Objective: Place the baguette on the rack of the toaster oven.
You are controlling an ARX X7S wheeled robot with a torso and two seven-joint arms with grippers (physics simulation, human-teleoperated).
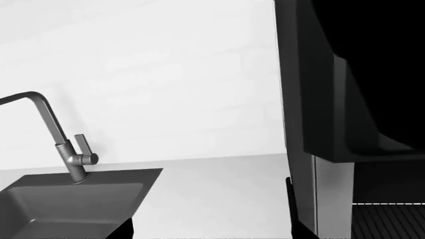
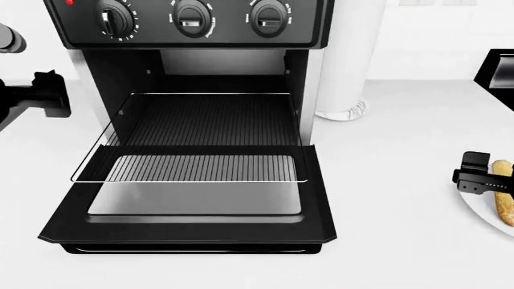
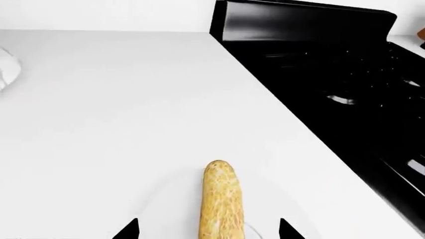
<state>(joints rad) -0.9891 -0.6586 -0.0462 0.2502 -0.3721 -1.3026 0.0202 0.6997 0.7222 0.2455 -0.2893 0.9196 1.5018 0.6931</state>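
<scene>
Fingers (image 3: 282, 230) of the right gripper (image 3: 208, 231) spread wide around the baguette (image 3: 222, 199), not clenched yet, the rack (image 2: 204, 167) waits bare, left gripper's (image 2: 36, 96) state unclear.

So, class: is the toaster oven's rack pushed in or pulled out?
Pulled out. In the head view the rack extends from the toaster oven, its front part over the dropped door; nothing lies on it.

1. You have one toaster oven (image 2: 192, 36), with its one door (image 2: 192, 226) dropped open.
2. You see three round knobs (image 2: 192, 17) across its top panel.
3. One wire rack (image 2: 201, 167) is pulled out.
4. One baguette (image 3: 222, 199) lies on one white plate (image 2: 482, 211).
5. One sink (image 1: 66, 204) with one faucet (image 1: 59, 144).
6. One stovetop (image 3: 345, 89).
</scene>
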